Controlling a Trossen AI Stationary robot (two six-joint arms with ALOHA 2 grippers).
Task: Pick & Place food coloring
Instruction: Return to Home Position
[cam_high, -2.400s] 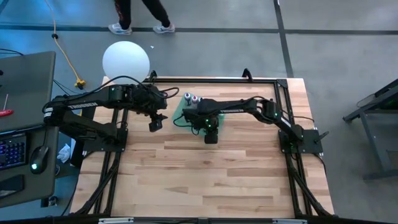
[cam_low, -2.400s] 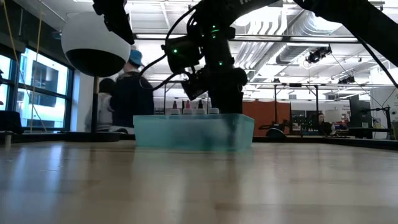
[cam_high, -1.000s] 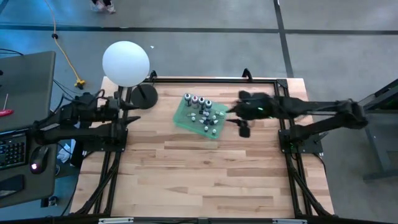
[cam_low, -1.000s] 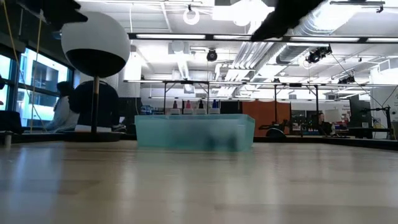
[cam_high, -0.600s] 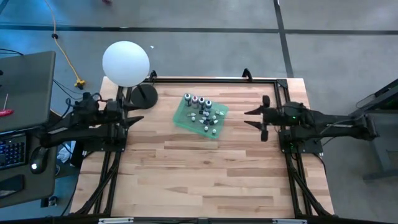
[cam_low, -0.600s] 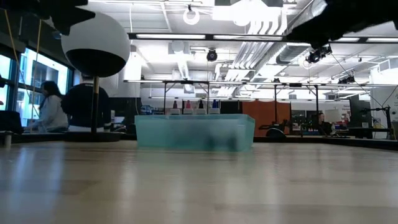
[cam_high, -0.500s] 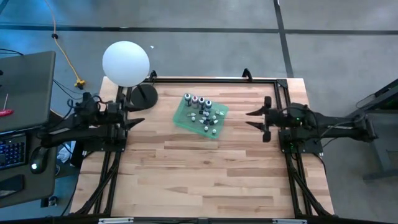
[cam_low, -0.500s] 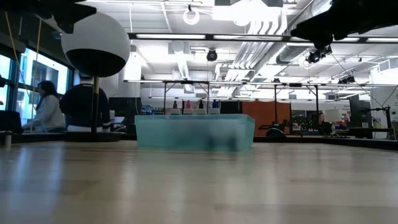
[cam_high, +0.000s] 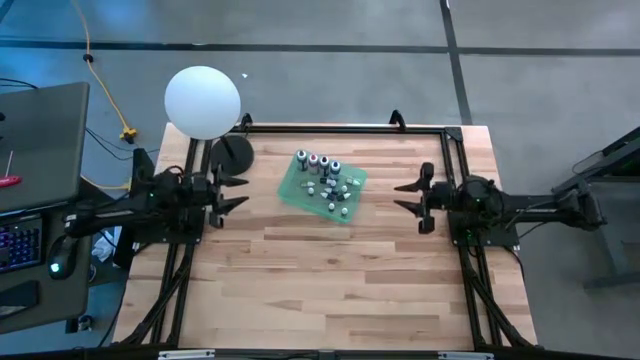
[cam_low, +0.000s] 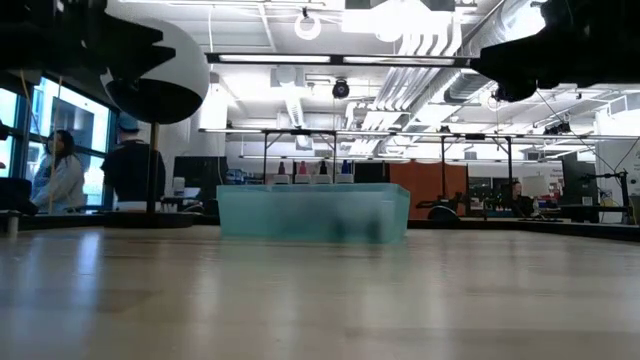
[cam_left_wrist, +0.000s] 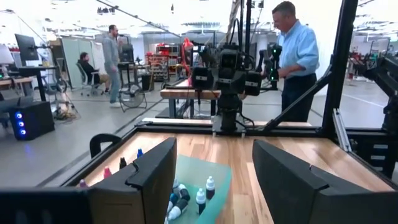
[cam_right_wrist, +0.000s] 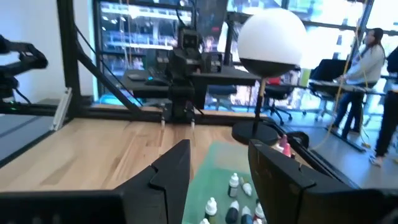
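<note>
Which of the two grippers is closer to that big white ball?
Left. The left gripper sits close by the white ball; the right gripper is across the table, beyond the green bin.

— Where's the bin (cam_high: 293, 188)?
— Toward the back of the table (cam_high: 330, 285), between the left gripper (cam_high: 238, 193) and the right gripper (cam_high: 401, 197), well apart from both.
— And the bottles (cam_high: 330, 186)?
— In the bin. The globe (cam_high: 203, 102) stands to the left of it, near the table's back-left corner.

Wood-plank table (cam_high: 330, 270) (translucent plastic bin (cam_low: 312, 212))
</note>
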